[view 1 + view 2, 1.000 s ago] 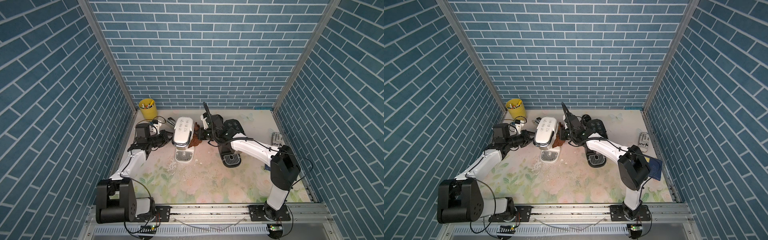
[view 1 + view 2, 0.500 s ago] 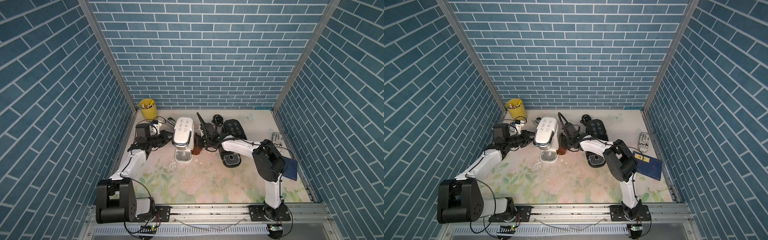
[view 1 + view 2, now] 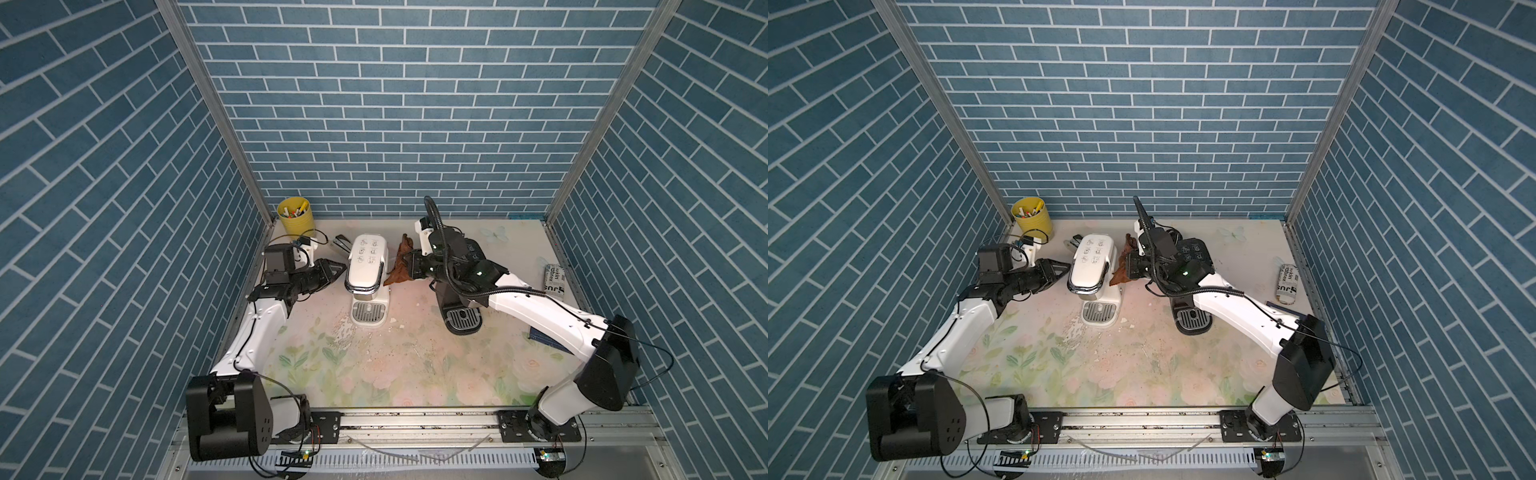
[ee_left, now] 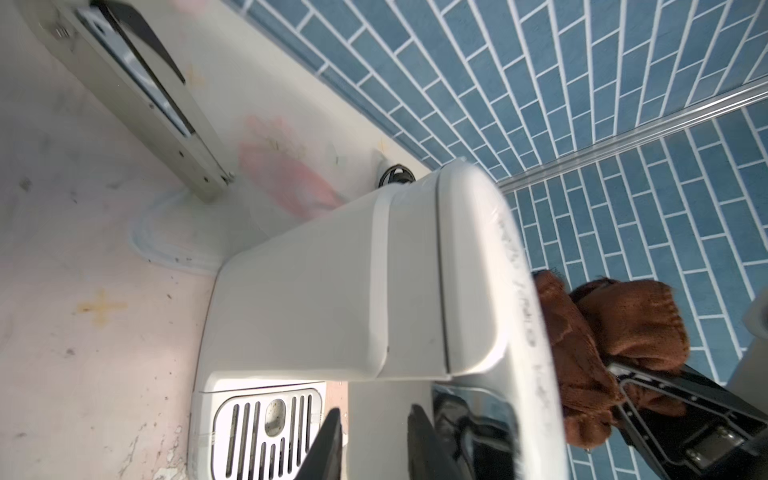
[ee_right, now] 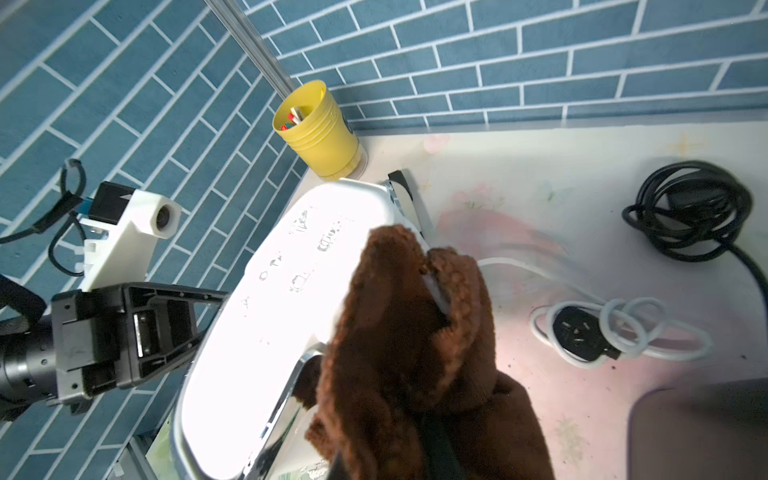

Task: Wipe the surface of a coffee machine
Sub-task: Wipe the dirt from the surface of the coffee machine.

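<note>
Right wrist view: wiping looks unfinished.
Right gripper (image 3: pixel 411 268) clamps brown cloth (image 5: pixel 399 332) beside white coffee machine (image 5: pixel 270 311); left gripper (image 4: pixel 376 440) slightly parted, empty.

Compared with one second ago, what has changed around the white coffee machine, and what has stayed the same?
The right gripper, shut on the brown fluffy cloth, slid it forward along the white plastic coffee machine's side, then back toward the rear. The left gripper, shut before, parted its jaws slightly beside the machine. The white machine, the black coffee machine and the yellow cup stayed put.
</note>
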{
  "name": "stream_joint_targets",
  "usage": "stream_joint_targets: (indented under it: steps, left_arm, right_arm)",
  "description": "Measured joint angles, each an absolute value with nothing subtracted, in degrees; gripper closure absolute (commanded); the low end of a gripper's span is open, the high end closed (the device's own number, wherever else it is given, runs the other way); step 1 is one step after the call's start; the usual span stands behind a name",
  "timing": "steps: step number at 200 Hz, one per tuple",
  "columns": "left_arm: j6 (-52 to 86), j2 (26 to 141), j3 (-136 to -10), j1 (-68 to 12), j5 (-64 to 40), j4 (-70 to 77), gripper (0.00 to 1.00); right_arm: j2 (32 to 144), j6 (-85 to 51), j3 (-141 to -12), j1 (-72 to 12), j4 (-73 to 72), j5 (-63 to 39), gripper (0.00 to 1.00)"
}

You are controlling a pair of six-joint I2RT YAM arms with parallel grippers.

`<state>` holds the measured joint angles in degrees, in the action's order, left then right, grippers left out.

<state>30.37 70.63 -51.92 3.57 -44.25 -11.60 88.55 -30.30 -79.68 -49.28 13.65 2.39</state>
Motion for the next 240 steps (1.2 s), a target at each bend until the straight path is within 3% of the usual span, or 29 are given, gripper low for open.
stream_joint_targets:
  steps: [37,60,96,163,240]
  left_arm:
    - [27.62,61.95,-53.34,3.77,-40.4,-12.23,0.49]
    - [27.11,57.19,-53.1,3.77,-39.03,-10.11,0.49]
    - [26.09,60.23,-52.95,4.19,-36.1,-10.22,0.49]
    - [26.59,61.93,-49.89,8.47,-35.55,-11.55,0.49]
    - [29.58,63.72,-48.9,10.33,-38.63,-8.99,0.49]
  right_arm:
    - [84.95,-22.28,-80.07,-49.23,14.85,-3.97,1.0]
    - [84.44,-15.81,-81.93,-51.4,15.35,-10.24,1.0]
    - [89.3,-3.29,-90.02,-60.58,17.21,-13.65,1.0]
    - [102.91,6.57,-91.98,-65.95,23.73,-5.74,1.0]
    - [103.22,10.74,-93.1,-68.75,26.98,3.44,1.0]
